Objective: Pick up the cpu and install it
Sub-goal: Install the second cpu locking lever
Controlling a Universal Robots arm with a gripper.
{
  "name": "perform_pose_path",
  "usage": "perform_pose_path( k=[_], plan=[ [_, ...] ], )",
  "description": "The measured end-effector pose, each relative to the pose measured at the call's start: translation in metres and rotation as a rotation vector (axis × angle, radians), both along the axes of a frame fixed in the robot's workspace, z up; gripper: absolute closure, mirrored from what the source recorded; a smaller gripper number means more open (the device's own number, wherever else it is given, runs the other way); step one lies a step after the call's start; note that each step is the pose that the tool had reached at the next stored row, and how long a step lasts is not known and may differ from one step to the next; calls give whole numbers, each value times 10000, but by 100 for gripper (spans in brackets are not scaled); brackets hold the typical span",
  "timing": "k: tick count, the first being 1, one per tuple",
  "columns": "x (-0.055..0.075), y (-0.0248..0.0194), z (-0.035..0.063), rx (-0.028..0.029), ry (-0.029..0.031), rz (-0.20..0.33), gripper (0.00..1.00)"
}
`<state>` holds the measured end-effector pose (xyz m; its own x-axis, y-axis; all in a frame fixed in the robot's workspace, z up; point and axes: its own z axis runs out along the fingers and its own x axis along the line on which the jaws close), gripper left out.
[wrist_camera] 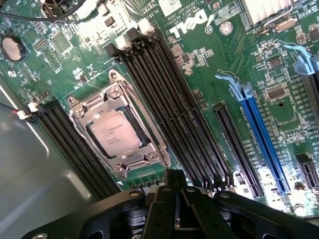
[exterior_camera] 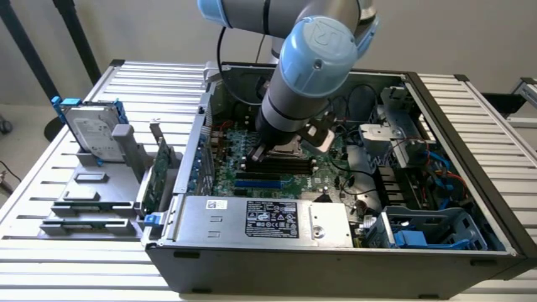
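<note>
The cpu point(wrist_camera: 116, 135) is a small silver square chip lying flat in the motherboard socket, framed by the metal retention bracket point(wrist_camera: 144, 149). My gripper point(wrist_camera: 175, 180) hovers just above the board beside the socket's edge, its black fingers pressed together with nothing between them. In the exterior view the arm reaches down into the open computer case point(exterior_camera: 436, 94), and the gripper point(exterior_camera: 270, 155) sits low over the socket point(exterior_camera: 291, 150) on the green motherboard.
Long black memory slots point(wrist_camera: 169, 99) run alongside the socket, and a blue expansion slot point(wrist_camera: 261, 134) lies further off. A silver power supply point(exterior_camera: 260, 220) fills the case's near side. Outside, on the exterior view's left, stand a blue-bracketed hard drive point(exterior_camera: 90, 133) and a green circuit card point(exterior_camera: 160, 173).
</note>
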<state>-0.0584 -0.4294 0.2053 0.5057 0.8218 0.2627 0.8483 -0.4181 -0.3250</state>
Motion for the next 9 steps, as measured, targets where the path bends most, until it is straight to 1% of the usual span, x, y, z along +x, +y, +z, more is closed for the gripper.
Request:
perform_pose_path(
  k=[9],
  plan=[
    [-16,55,-95,-41,-8,0,89]
  ],
)
